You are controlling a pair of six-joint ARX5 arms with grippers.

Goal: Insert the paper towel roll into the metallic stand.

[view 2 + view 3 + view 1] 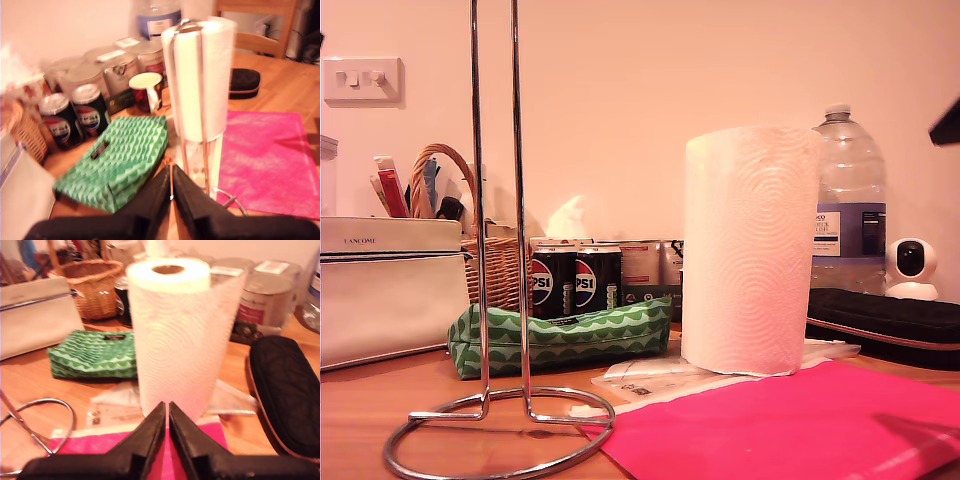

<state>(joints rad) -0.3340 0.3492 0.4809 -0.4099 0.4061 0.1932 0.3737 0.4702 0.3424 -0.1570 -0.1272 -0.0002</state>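
Exterior view: paper towel roll (748, 250) upright on table between stand (498, 250) and bottle (848, 200), not yet threaded; first gripper (171, 196) and second gripper (167, 431) both pressed together, empty, facing stand and roll.

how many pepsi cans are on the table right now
2. The first Pepsi can and second Pepsi can stand side by side behind the green pouch; others may be hidden.

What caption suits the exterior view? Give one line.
Paper towel roll stands upright beside the empty metallic stand.
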